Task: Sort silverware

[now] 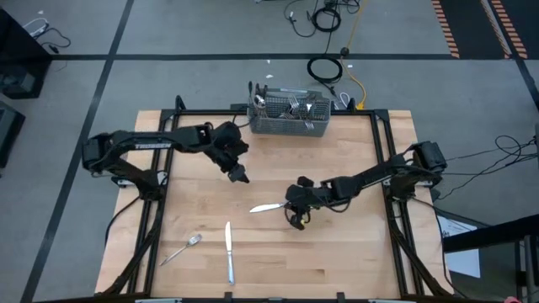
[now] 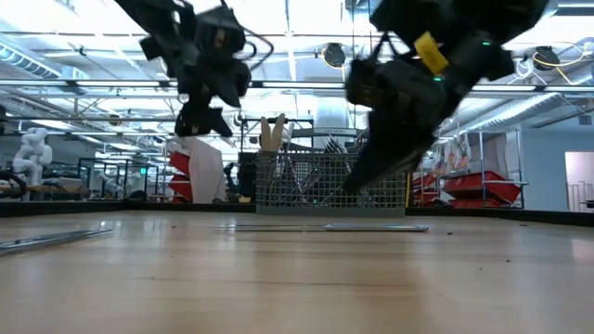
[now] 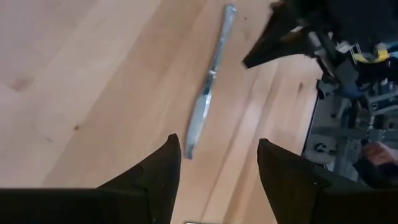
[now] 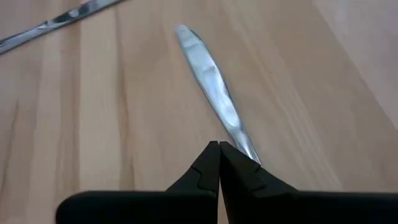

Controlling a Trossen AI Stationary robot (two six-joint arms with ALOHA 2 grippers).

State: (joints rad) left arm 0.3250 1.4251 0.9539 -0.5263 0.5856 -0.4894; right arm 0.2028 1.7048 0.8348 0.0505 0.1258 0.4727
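three loose pieces of silverware lie on the wooden table in front of us, and more stand in the grey wire-mesh basket at the far edge. we see one knife lying near the middle of the table, its handle end running right up to the right gripper. that right gripper is down low at the knife, fingers pressed tight together; from its own wrist camera the closed tips sit over the handle end of the blade, though we cannot tell if they actually pinch it. the left gripper hangs above the table between the basket and that knife, fingers partly open and holding nothing; its wrist camera looks down past both fingers at the same knife lying flat on the wood. nearer the front edge we find a second knife lying lengthwise, and just beside it, towards the left, a fork lying at a slant. the two are apart, not touching.
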